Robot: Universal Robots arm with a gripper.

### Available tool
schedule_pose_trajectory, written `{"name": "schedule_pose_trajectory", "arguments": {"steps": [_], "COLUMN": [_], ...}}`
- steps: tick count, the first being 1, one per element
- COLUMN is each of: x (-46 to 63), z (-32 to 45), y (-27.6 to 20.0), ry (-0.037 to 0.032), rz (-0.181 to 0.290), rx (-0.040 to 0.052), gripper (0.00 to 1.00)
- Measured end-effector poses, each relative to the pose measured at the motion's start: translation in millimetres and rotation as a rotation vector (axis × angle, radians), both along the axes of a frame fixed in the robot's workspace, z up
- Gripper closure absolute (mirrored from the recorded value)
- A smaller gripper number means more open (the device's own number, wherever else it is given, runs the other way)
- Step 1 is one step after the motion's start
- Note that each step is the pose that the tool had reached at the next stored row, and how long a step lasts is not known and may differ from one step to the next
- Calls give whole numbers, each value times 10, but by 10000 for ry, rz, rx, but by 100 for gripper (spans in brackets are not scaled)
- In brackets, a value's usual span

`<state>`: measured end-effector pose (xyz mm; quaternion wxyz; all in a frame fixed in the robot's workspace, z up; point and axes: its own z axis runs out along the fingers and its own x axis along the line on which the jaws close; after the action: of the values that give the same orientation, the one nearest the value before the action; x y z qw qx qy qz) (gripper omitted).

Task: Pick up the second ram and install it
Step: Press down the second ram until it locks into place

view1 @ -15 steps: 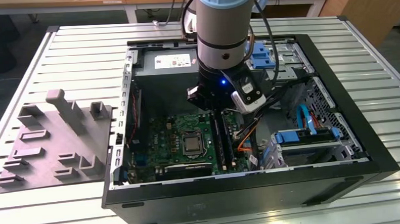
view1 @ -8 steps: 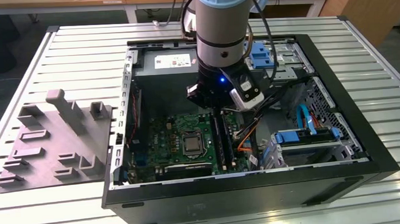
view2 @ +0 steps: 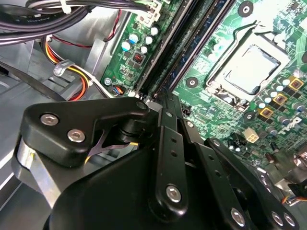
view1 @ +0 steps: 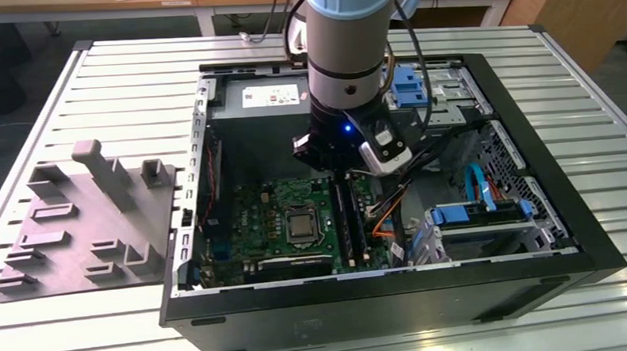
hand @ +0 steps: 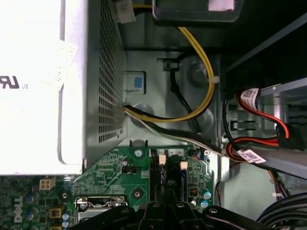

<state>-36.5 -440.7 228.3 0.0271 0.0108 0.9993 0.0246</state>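
Exterior view, arm (view1: 340,63) low inside open computer case (view1: 570,243), jaws over black slot rails (view1: 344,222), grip unclear, grey tray (view1: 83,225) alongside.

gripper (view2: 160,103) jaws shut

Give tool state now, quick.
Tool: fingers closed together, tips down at the RAM slots on the motherboard; whether a ram is between them cannot be told.

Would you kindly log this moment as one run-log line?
gripper: down at RAM slots | motherboard: inside open PC case | grey tray: beside case
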Motion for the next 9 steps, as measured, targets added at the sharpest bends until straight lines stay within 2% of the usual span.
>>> {"name": "schedule_pose_trajectory", "arguments": {"steps": [9], "x": [0], "z": [-37], "y": [11], "ry": [0], "rz": [0], "rx": [16], "gripper": [89]}}
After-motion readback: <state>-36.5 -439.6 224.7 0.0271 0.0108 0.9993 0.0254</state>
